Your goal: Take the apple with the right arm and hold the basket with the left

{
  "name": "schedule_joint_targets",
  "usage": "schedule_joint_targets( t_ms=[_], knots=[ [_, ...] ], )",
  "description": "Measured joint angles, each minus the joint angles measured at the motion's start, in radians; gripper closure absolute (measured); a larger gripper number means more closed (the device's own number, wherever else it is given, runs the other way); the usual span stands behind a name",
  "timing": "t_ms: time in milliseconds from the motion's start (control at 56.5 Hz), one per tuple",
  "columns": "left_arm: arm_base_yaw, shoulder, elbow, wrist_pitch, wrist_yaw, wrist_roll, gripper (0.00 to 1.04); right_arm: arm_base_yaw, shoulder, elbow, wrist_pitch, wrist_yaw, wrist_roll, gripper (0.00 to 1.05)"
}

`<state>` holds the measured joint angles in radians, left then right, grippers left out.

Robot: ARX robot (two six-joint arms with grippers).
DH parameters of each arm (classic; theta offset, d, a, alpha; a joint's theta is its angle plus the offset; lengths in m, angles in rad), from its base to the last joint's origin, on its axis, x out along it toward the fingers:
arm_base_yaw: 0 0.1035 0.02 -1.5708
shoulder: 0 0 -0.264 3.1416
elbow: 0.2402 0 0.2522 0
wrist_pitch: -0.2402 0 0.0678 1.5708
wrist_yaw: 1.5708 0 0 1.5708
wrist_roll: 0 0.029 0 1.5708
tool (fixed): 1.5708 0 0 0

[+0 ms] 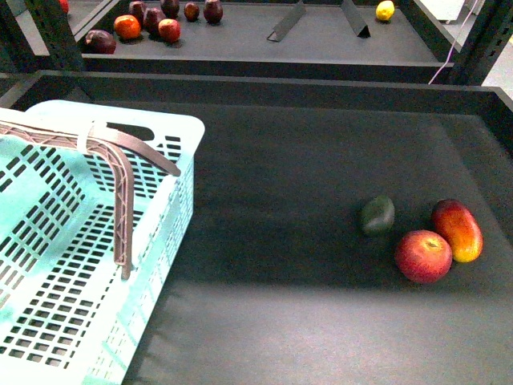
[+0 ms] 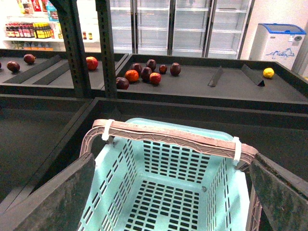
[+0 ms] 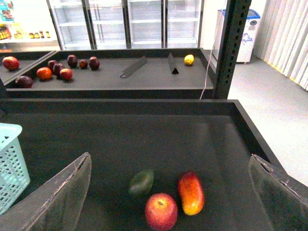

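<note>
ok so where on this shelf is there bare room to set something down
Widest bare patch: the black mat between the basket and the avocado. Also free behind the fruit up to the back wall, and the near strip in front. Crowded at the right: apple, mango and avocado sit bunched together.

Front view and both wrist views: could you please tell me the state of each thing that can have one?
basket, upright, empty as far as seen, handle raised
apple, whole, lying on the dark surface, not held
left gripper, open, fingers holding nothing
right gripper, open, fingers holding nothing
</note>
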<state>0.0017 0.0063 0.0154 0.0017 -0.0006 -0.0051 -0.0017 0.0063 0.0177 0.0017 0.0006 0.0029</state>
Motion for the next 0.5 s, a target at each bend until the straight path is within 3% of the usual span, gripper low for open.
schedule_joint_targets(
  t_ms=[496],
  knots=[
    [0.000, 0.000, 0.000, 0.000, 0.000, 0.000, 0.07, 0.000, 0.000, 0.000, 0.000, 0.000, 0.000, 0.09]
  ],
)
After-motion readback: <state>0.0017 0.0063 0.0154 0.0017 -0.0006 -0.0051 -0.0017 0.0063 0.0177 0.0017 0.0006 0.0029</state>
